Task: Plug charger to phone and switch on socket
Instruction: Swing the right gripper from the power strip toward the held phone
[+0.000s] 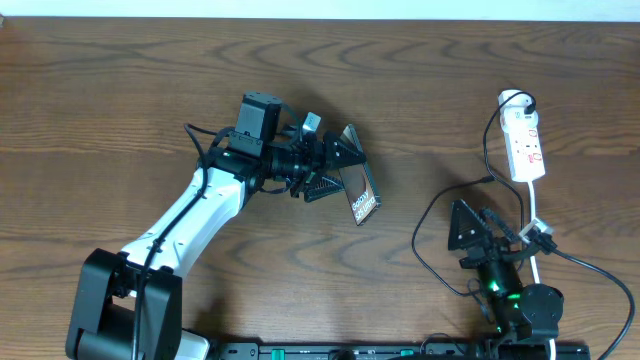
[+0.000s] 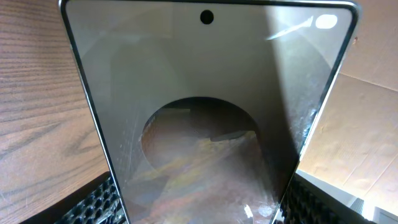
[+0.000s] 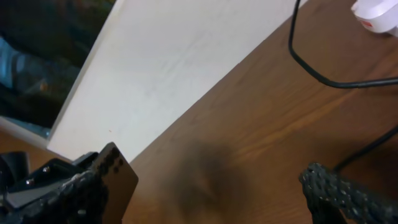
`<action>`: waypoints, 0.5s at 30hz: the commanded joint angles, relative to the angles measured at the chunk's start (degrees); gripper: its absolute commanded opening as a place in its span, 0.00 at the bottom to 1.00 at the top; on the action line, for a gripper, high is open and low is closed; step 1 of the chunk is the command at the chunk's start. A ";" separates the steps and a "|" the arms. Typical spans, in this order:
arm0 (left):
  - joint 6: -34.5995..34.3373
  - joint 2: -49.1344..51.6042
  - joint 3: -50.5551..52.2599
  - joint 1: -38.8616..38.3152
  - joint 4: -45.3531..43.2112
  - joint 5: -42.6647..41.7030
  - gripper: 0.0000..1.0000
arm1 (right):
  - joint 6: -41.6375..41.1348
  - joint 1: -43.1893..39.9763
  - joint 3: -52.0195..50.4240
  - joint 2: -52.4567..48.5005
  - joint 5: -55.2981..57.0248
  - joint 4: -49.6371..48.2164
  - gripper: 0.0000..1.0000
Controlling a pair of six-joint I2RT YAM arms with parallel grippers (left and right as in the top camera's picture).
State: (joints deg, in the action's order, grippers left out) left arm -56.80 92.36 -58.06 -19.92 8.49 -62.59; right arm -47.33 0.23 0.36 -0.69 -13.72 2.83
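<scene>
The phone (image 1: 362, 195) is a shiny grey-brown slab with white lettering, tilted up off the table just right of centre. My left gripper (image 1: 335, 168) is shut on its near end. In the left wrist view the phone (image 2: 205, 93) fills the frame, with a finger on each side of it at the bottom. The socket (image 1: 526, 140) is a white strip lying at the far right. The charger (image 1: 420, 228), a thin black cable, loops from the socket's top towards my right arm; its plug tip lies on the table just left of the socket. My right gripper (image 1: 484, 230) is open and empty, above the table near the cable (image 3: 311, 68).
The socket's white cord (image 1: 537, 215) runs down past my right wrist. The socket's end (image 3: 379, 15) shows at the top right of the right wrist view. A pale wall or board (image 3: 186, 56) lies beyond the table's far edge.
</scene>
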 commanded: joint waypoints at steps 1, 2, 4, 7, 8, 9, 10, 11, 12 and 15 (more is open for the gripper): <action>0.35 -1.60 -1.53 0.31 -0.72 -1.01 0.56 | 13.53 0.57 0.13 0.31 -4.72 0.24 0.99; 0.35 -1.60 -1.53 0.31 -0.72 -1.01 0.56 | 14.99 0.57 0.48 0.31 -4.90 0.81 0.99; 0.35 -1.60 -1.53 0.31 -0.72 -1.01 0.56 | 17.31 0.57 2.23 0.31 -4.81 3.34 0.99; 0.35 -1.60 -1.53 0.31 -0.72 -0.98 0.56 | 21.55 0.57 6.40 0.17 -3.58 8.72 0.99; 0.35 -1.60 -1.53 0.31 -0.72 -0.98 0.56 | 23.69 0.57 8.85 -0.20 -2.21 11.85 0.99; 0.33 -1.60 -1.53 0.31 -0.72 -0.98 0.56 | 25.29 0.57 10.64 -0.55 -1.22 14.01 0.99; 0.33 -1.60 -1.53 0.31 -0.72 -0.98 0.56 | 26.80 0.57 12.44 -1.01 -0.33 16.17 0.99; 0.33 -1.60 -1.53 0.31 -0.72 -0.98 0.56 | 29.05 0.57 15.45 -1.88 0.52 19.47 0.99; 0.33 -1.60 -1.53 0.31 -0.72 -0.98 0.56 | 30.36 0.57 17.44 -2.54 0.50 21.46 0.99; 0.33 -1.60 -1.53 0.31 -0.72 -0.98 0.56 | 31.36 0.59 23.10 -4.70 0.35 26.86 0.99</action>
State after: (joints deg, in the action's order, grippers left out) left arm -56.80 92.36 -58.06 -19.92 8.47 -62.39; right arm -21.74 0.23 17.37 -3.22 -14.50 26.39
